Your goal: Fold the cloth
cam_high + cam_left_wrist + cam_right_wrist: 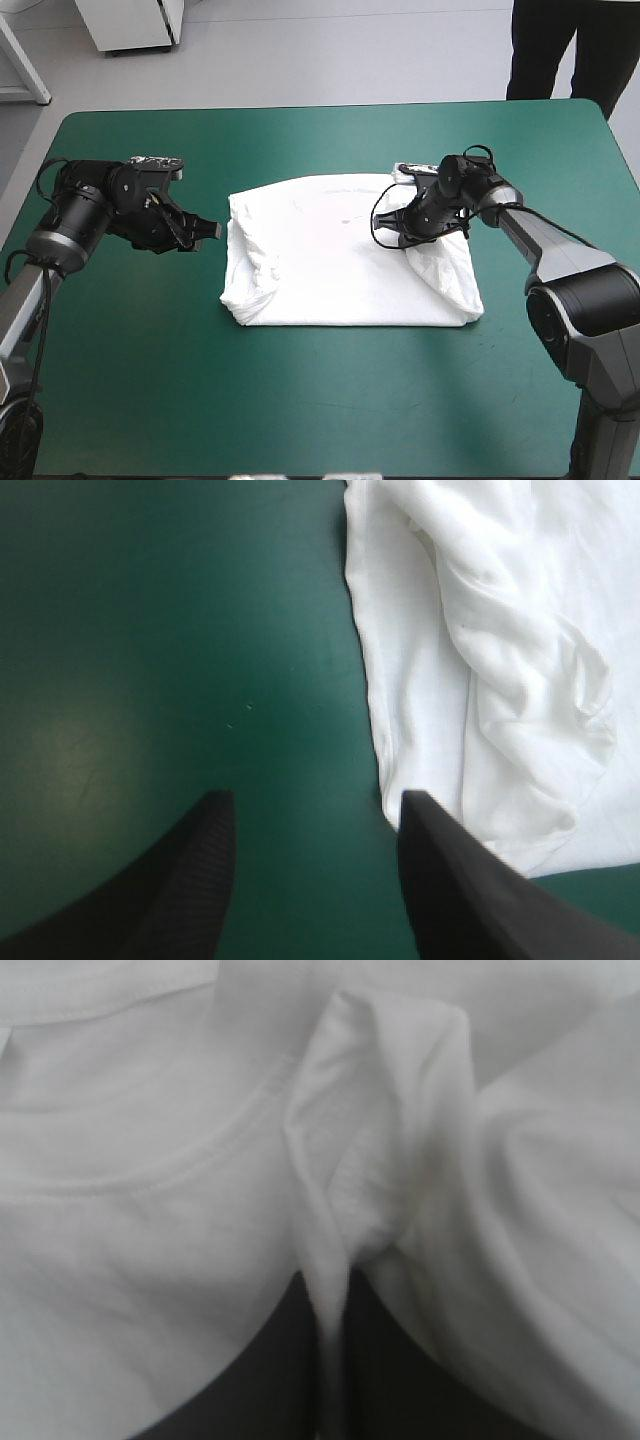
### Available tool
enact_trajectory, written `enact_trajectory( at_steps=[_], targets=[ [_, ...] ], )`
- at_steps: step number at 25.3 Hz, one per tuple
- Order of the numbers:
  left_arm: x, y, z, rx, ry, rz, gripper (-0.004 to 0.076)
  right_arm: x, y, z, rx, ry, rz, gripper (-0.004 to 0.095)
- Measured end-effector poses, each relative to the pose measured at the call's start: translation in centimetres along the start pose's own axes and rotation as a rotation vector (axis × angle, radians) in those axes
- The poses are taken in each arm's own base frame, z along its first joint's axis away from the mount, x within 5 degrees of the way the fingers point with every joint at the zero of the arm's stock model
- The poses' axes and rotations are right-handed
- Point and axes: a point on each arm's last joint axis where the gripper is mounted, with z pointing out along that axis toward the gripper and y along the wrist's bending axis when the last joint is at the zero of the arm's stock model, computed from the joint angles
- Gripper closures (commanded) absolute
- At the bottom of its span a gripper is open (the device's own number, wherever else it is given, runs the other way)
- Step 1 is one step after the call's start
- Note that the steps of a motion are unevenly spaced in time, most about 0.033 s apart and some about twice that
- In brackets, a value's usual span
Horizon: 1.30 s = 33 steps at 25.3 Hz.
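High view: T-shirt [340, 260] lies part-folded at mid-bench [300, 400]; right gripper [400, 228] on its right side, left gripper [205, 232] just off its left edge.
Left wrist view: fingers apart over bare teal-green cover.
Right wrist view: clamped on a cloth ridge.
Judged: side fold under way; the next move calls for letting go of the ridge.

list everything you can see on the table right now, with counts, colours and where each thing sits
T-shirt: one, white, lying mid-table, partly folded, its left side bunched in wrinkles
table: one, teal-green cover, under everything
left pincer: one, black, open, over the cover beside the T-shirt's left edge, holding nothing
right pincer: one, black, shut on the T-shirt at its far right part, a fold of fabric pinched between the fingers
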Motion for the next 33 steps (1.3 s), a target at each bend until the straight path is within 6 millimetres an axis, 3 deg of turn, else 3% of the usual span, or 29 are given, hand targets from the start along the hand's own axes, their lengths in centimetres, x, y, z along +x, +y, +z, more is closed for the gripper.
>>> enact_trajectory(
  at_steps=[3,5,8,16,22,24,27,31,33],
  targets=[
    [0.0,-0.1,0.0,0.012,-0.001,-0.006,0.0360,0.0,0.2,-0.3,-0.014,0.027,-0.012,0.0395],
    [0.0,-0.2,0.0,0.022,0.000,-0.010,0.0360,0.1,0.5,-0.7,-0.018,0.046,-0.017,0.0345],
    [0.0,-0.2,0.0,0.024,-0.001,-0.011,0.0360,0.1,1.0,-2.3,-0.023,0.017,-0.032,0.0357],
    [0.3,-0.3,-0.1,0.027,0.033,-0.009,0.0360,1.9,1.9,-12.2,0.070,-0.166,-0.092,0.0358],
    [0.9,-3.2,-1.2,0.051,-0.009,0.065,0.0360,6.2,-0.1,-15.8,0.166,-0.197,-0.026,0.0358],
    [1.4,-5.0,-1.3,0.030,-0.018,0.107,0.0360,9.0,-1.5,-16.6,0.190,-0.184,0.029,0.0359],
    [3.1,-6.2,0.9,0.009,0.030,0.086,0.0352,12.6,-2.5,-17.9,0.208,-0.180,0.068,0.0358],
    [4.9,-6.0,4.6,0.007,0.139,0.057,0.0192,13.6,-2.4,-18.9,0.205,-0.200,0.066,0.0366],
    [5.0,-6.3,6.0,0.026,0.166,0.050,0.0171,13.6,-2.4,-18.9,0.205,-0.200,0.067,0.0396]
  ],
)
